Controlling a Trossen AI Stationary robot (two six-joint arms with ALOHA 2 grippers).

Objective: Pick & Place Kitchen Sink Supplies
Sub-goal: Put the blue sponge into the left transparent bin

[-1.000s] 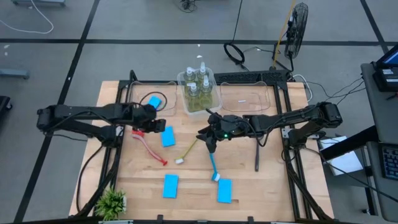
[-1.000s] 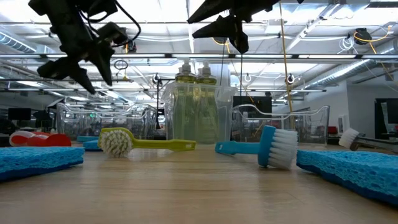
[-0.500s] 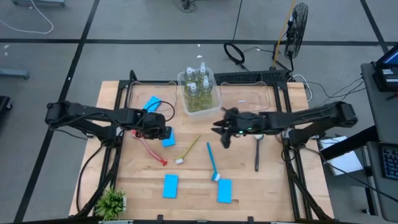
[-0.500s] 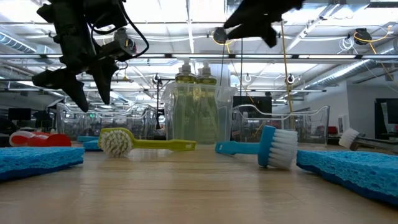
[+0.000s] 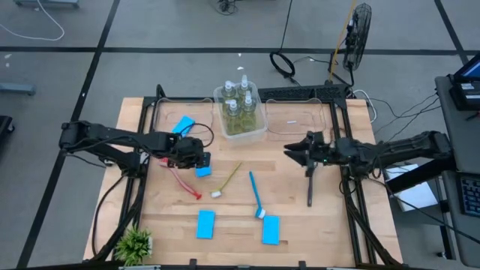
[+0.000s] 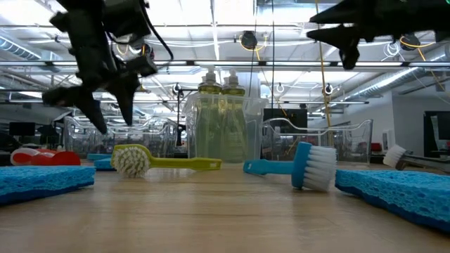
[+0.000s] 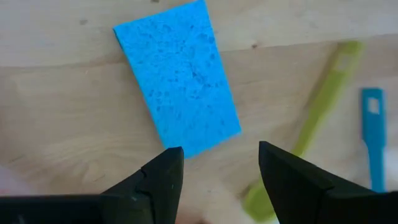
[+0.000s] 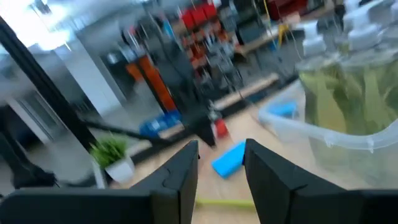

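My left gripper (image 5: 196, 160) (image 7: 221, 168) hovers open just above a blue sponge (image 5: 202, 171) (image 7: 180, 78) that lies flat on the table. My right gripper (image 5: 294, 152) (image 8: 221, 168) is open and raised, beside the dark grey brush (image 5: 310, 184). A second sponge (image 5: 184, 124) lies in the left bin. Two others (image 5: 205, 223) (image 5: 271, 229) lie near the table's near edge. The red brush (image 5: 180, 180), yellow-green brush (image 5: 229, 178) and blue brush (image 5: 256, 193) lie flat mid-table. Several pump bottles (image 5: 240, 109) stand in the middle bin.
Three clear bins line the far edge: left bin (image 5: 161, 112), middle bin (image 5: 259, 133) and right bin (image 5: 304, 124). A small potted plant (image 5: 135, 244) stands at the near left corner. Bare wood shows at the table's near right.
My right gripper has swung from above the blue brush's handle toward the table's right edge, staying high and open. My left gripper has moved from the left bin's near edge toward the sponge and lowered over it, still open. The brushes and sponges have stayed in place.
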